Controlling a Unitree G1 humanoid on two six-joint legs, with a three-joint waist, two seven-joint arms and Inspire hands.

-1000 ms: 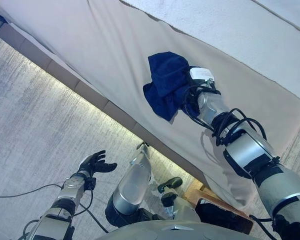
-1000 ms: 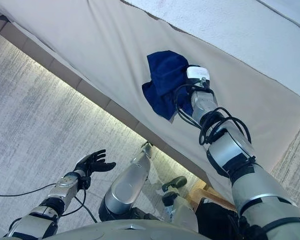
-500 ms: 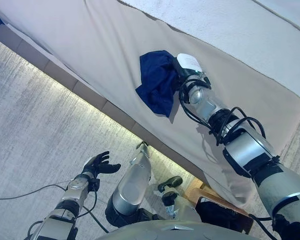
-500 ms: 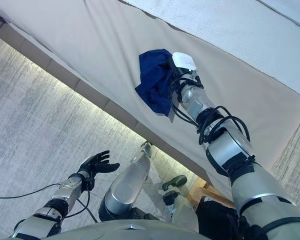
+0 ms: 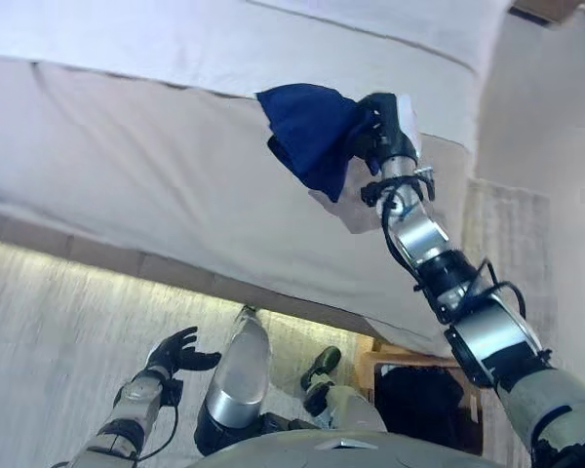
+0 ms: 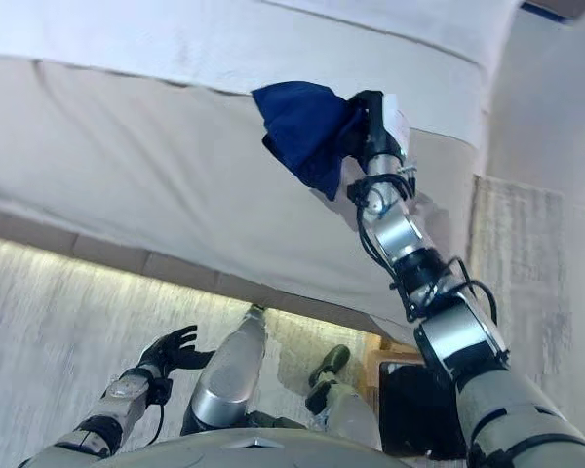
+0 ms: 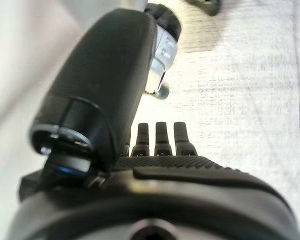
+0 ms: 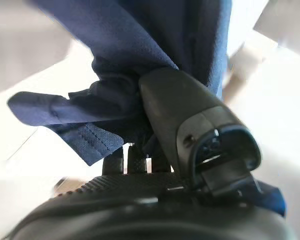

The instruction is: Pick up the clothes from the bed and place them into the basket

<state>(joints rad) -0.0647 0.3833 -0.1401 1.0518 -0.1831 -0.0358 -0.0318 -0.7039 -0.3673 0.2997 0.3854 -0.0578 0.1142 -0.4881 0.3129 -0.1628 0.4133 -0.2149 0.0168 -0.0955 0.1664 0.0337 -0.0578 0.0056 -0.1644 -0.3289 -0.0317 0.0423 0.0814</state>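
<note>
- Left robot hand (image 5: 175, 351) — low over the floor (image 5: 49, 322), fingers spread, holding nothing.
- Navy cloth (image 5: 307, 127) — plain, crumpled, no readable writing; hangs bunched above the bed (image 5: 127, 185).
- Right robot hand (image 5: 380, 132) — fingers and thumb curled round the cloth.

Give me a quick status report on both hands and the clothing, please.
Right hand shut on dark blue cloth garment, raised over the beige bed. Left hand open, idle, low over the floor. Basket partly in view.
</note>
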